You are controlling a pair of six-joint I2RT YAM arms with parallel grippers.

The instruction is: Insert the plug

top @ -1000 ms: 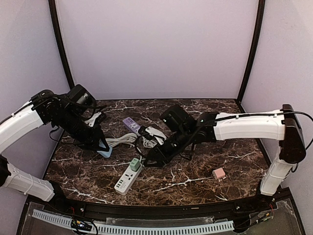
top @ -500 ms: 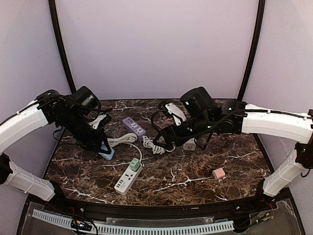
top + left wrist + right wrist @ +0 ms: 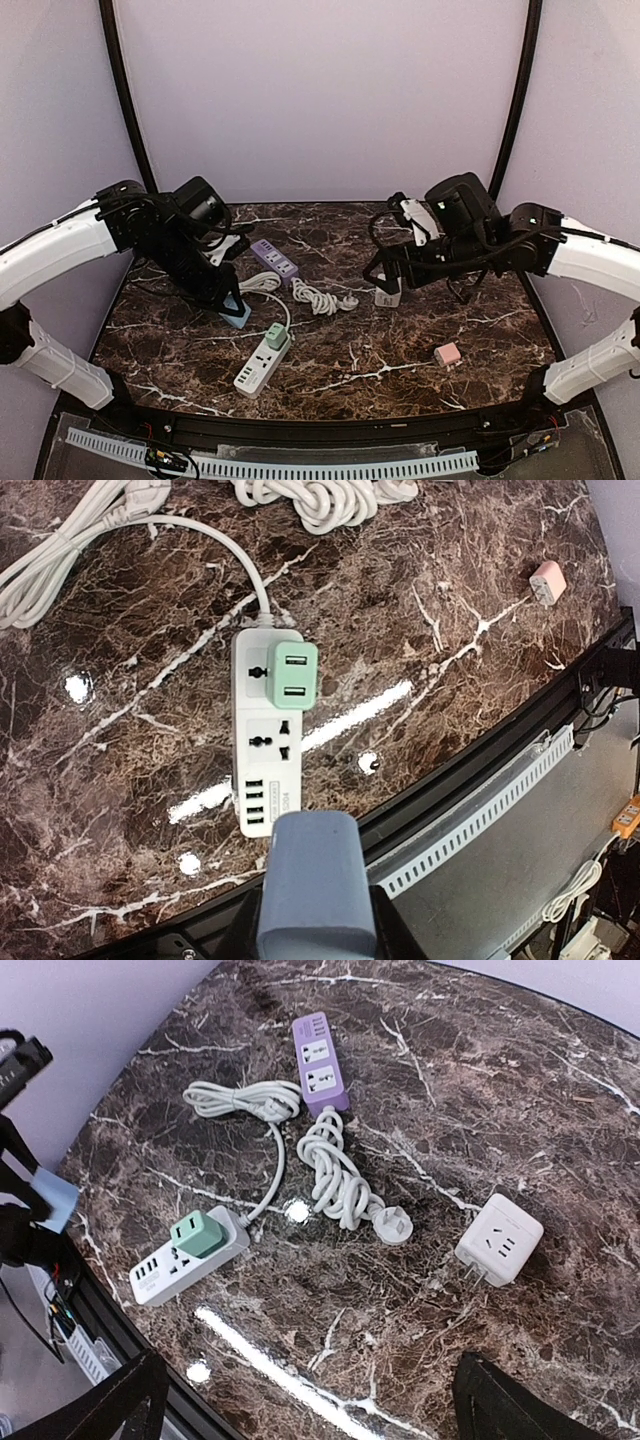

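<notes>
My left gripper (image 3: 232,306) is shut on a blue-grey plug (image 3: 238,317), held well above the table left of centre. In the left wrist view the plug (image 3: 314,878) fills the gap between the jaws of the left gripper (image 3: 315,925). Beyond it lies the white power strip (image 3: 266,742) with a green adapter (image 3: 283,672) plugged in. The strip (image 3: 258,367) lies near the front edge. My right gripper (image 3: 386,272) hangs open and empty above a white cube adapter (image 3: 388,296). In the right wrist view its fingers (image 3: 128,1400) stand wide apart.
A purple power strip (image 3: 274,257) lies at the back, with a coiled white cord (image 3: 318,297) beside it. The cord's plug (image 3: 397,1226) lies near the cube adapter (image 3: 498,1240). A small pink adapter (image 3: 447,353) sits at the front right. The table's front edge (image 3: 470,770) is close.
The right gripper opened, rose and drew back to the right, away from the white strip. The left arm shifted slightly right with the plug still held.
</notes>
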